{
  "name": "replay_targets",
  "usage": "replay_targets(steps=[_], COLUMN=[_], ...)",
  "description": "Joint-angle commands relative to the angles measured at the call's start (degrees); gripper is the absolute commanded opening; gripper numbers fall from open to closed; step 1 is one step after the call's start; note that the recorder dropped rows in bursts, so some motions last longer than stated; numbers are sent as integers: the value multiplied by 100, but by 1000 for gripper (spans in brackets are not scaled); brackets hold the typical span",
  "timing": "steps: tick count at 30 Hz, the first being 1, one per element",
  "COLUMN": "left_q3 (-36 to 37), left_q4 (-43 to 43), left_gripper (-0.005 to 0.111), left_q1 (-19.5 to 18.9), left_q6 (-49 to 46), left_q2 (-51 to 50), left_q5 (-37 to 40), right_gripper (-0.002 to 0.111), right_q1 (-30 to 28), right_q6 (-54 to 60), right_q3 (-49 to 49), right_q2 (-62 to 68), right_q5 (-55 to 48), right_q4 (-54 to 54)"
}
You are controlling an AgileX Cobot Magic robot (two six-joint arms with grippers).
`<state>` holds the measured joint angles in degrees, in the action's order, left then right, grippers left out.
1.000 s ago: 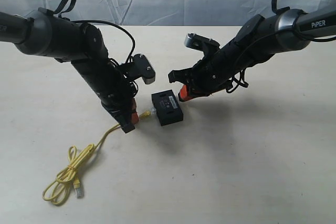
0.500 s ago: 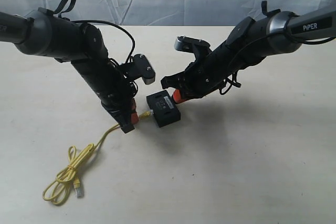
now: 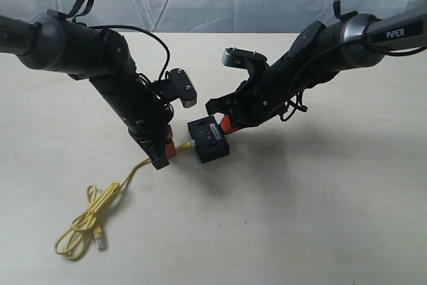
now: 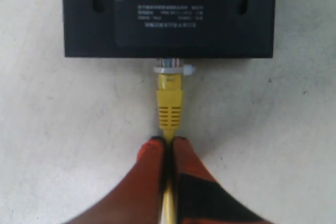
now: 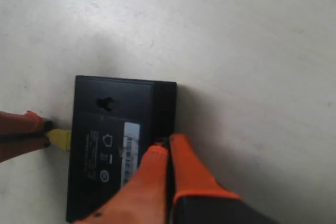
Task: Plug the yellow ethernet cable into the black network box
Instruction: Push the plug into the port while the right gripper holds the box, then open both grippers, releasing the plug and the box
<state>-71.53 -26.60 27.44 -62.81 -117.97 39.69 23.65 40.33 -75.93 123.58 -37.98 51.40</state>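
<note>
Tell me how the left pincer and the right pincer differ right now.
The left pincer is shut on the yellow ethernet cable just behind its plug; the right pincer is shut on nothing. The left sits at the black network box's port side; the right has its tips against the opposite side. Both have orange fingers.

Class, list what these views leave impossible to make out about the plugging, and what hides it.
Left wrist view: whether the plug of the yellow ethernet cable is fully seated; the edge of the black network box hides the port.
Same view: its print is blurred, its far side cut off by the frame.
Exterior view: that print is too small.
</note>
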Motion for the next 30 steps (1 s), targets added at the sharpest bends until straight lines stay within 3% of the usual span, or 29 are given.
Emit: replay_targets(steps=[1,5,9,13,20,30], left_q3=[10,10,10,10,10,10], left_q4=[-183,-184,-184,-184,-184,-184], left_gripper=[0,0,0,0,0,0], left_q1=[15,15,15,15,15,15], left_q6=[-19,-7,-7,-7,-17,-17], left_q2=[-70,-70,-70,-70,-70,-70], left_q5=[-203,-203,-203,-203,-203,-203], right_gripper=[-1,-1,-1,-1,-1,-1], right_q1=[-22,-36,-36,-22,170,146], right_q6=[-145,-801,-1036,-1036,-343,-461], right_q3=[-4,-4,-4,-4,-4,-4], right_q2=[-3,-3,-3,-3,-3,-3], right_q5=[-86,318,701,802,92,410], right_q4=[-298,-1040,-1043,-978,-576,-617])
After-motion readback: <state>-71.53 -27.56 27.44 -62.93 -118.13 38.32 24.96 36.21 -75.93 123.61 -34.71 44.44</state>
